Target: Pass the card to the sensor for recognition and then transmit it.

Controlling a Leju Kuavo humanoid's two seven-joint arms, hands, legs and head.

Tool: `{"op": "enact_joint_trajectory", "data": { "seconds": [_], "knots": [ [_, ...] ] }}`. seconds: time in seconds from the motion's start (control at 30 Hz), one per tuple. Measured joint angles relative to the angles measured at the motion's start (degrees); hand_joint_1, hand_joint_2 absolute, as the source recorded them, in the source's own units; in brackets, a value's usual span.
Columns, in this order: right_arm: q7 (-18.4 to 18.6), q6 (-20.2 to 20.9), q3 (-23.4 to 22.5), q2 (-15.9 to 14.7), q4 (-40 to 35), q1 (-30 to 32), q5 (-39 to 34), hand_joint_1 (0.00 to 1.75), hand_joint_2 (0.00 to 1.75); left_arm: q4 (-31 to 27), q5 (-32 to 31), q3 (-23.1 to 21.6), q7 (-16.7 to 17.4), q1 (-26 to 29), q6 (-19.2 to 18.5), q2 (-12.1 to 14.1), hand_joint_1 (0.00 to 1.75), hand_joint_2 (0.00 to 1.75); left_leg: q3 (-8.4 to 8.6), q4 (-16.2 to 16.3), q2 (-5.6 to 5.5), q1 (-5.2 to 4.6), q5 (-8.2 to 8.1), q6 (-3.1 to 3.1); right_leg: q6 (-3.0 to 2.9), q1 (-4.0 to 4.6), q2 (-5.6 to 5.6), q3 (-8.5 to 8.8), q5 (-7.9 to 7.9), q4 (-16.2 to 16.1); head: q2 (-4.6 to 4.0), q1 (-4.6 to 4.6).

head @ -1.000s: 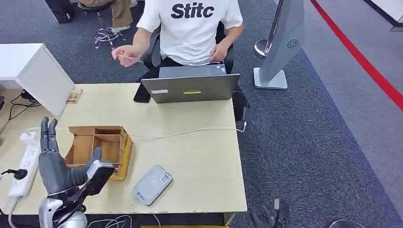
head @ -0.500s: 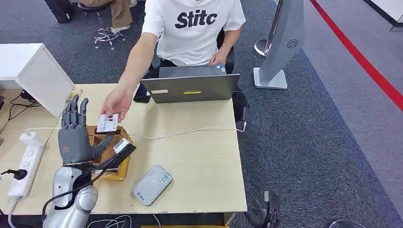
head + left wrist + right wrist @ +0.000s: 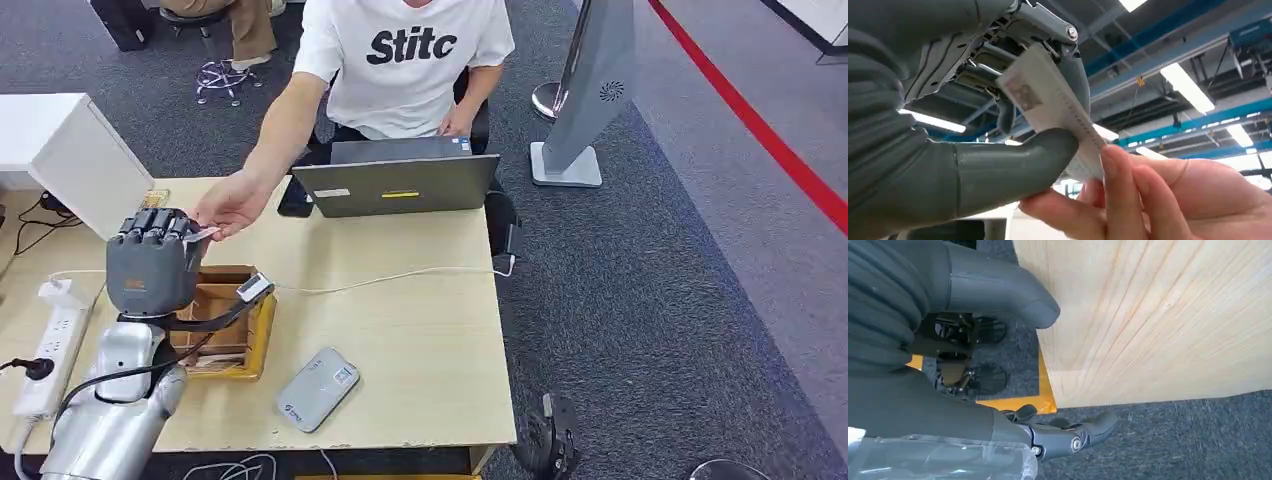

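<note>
My left hand (image 3: 148,262) is raised over the table's left side, fingers curled at the top. A white card (image 3: 1048,100) sits between its thumb (image 3: 1008,170) and its fingers, which pinch it. A person's hand (image 3: 230,205) reaches across the table and also holds the card (image 3: 201,234) by its far end; their fingers (image 3: 1118,200) are on the card's edge. The grey card sensor (image 3: 318,389) lies flat near the table's front edge. My right hand (image 3: 948,405) hangs beside the table's right front corner, fingers apart, holding nothing.
A wooden compartment box (image 3: 240,345) stands under my left hand. An open laptop (image 3: 400,185) is at the table's far side in front of the seated person. A white power strip (image 3: 45,350) and a white box (image 3: 75,160) lie at the left. A white cable (image 3: 400,277) crosses the table.
The person brought the card to my left hand. That hand moved level over the table and its fingers curled down over the card.
</note>
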Motion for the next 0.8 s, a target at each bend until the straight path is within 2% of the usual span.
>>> {"op": "enact_joint_trajectory", "data": {
  "seconds": [0.23,0.3,0.33,0.4,0.47,0.53,0.57,0.67,0.8],
  "knots": [
    [0.0,-0.13,0.44,0.0,0.02,-0.04,0.0,0.0,1.75,-0.83,-0.78,0.0,-0.35,-0.04,0.7,0.74,1.75,1.75,-0.01,0.0,0.0,0.07,0.02,-0.04,-0.06,0.08,0.0,0.0,0.04,0.01,0.0,0.0],
    [-0.07,-0.33,0.5,0.0,0.02,-0.03,0.0,0.0,1.75,-1.31,-0.81,0.11,-1.56,0.22,0.7,0.61,1.75,1.75,-0.01,0.0,0.0,0.08,0.02,-0.04,-0.06,0.1,0.0,0.0,0.04,0.01,0.0,0.02],
    [-0.13,-0.52,0.57,0.0,0.02,-0.03,0.0,0.0,1.75,-1.93,-0.54,0.55,-3.22,0.66,0.7,0.41,1.75,1.75,-0.01,0.0,0.01,0.08,0.02,-0.04,-0.06,0.1,0.01,0.0,0.04,0.01,0.0,0.0],
    [-0.3,-0.59,0.63,0.0,0.02,0.01,-0.31,0.0,1.75,-2.9,1.61,1.85,-8.83,1.79,0.72,-0.89,1.75,1.75,-0.01,0.0,0.02,0.08,0.02,-0.04,-0.06,0.1,0.01,0.0,0.04,0.01,0.0,0.02],
    [-0.7,-0.61,0.63,0.0,0.02,0.13,-0.7,0.0,1.75,-3.87,3.28,3.9,-15.16,3.77,0.72,-3.04,1.75,1.75,-0.01,0.0,0.03,0.07,0.01,-0.04,-0.05,0.09,0.02,-0.01,0.04,0.0,0.0,0.0],
    [-1.2,-0.65,0.63,0.0,0.02,0.26,-1.14,0.0,1.75,-4.48,3.83,5.42,-19.86,5.78,0.74,-5.13,1.75,1.75,-0.03,0.0,0.03,0.06,0.0,-0.03,-0.05,0.08,0.01,-0.01,0.04,-0.01,0.0,0.02],
    [-1.29,-0.63,0.63,0.0,0.02,0.31,-1.62,0.0,1.75,-4.63,3.65,5.81,-21.18,7.19,0.74,-6.2,1.75,1.75,-0.03,0.0,0.03,0.05,-0.01,-0.02,-0.05,0.08,0.01,-0.02,0.03,-0.01,0.0,0.02],
    [-1.53,-0.37,0.61,0.0,0.02,0.43,-2.14,0.0,1.75,-4.63,3.19,5.81,-21.88,9.86,0.74,-8.29,1.75,1.75,-0.09,0.0,0.03,0.05,-0.01,-0.02,-0.04,0.07,0.0,-0.07,0.03,-0.01,0.0,0.02],
    [-1.62,-0.24,0.61,0.0,0.02,0.59,-2.21,0.0,1.75,-4.63,3.13,5.81,-21.94,11.19,0.74,-9.55,1.75,1.75,-0.09,0.0,0.0,0.05,0.0,-0.02,-0.04,0.07,-0.03,-0.08,0.04,-0.01,0.0,0.0]
  ]
}}
